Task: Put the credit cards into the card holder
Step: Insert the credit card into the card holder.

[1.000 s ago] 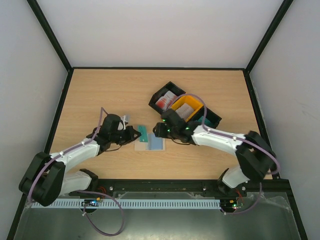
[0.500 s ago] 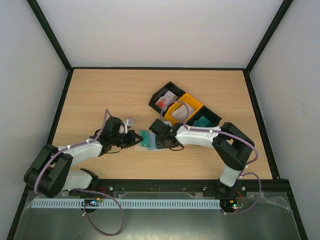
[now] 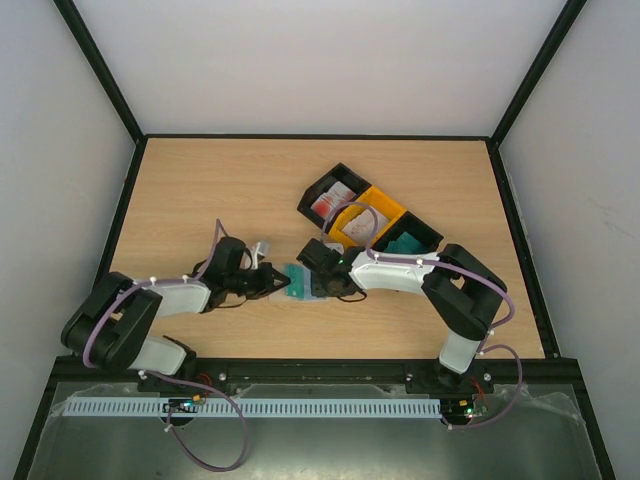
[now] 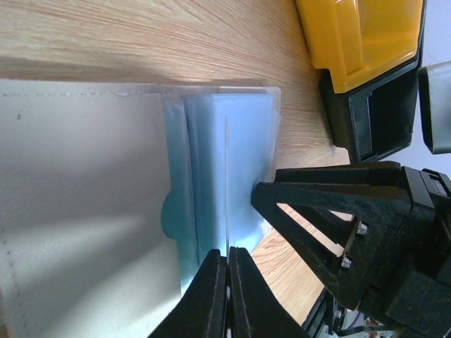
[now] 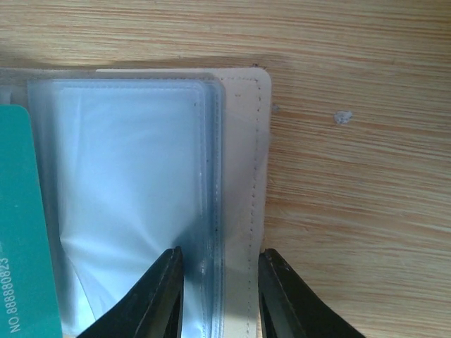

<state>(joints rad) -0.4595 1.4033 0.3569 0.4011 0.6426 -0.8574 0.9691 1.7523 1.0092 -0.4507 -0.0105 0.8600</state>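
Left arm (image 3: pixel 180 295) extended, fingers (image 4: pixel 208 296) seemingly pinching card (image 5: pixel 21 211)

credit card (image 3: pixel 293 277) over card holder (image 3: pixel 303 291), bins (image 3: pixel 372 215) behind, rightward

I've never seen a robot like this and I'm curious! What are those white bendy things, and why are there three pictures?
They are two robot arms bolted to a wooden table. One picture looks down from above; the other two come from a small camera on each wrist. On the table lie an open card holder and black and orange bins with more cards. The left gripper pinches a thin teal card. The right gripper is open, straddling the holder's edge.
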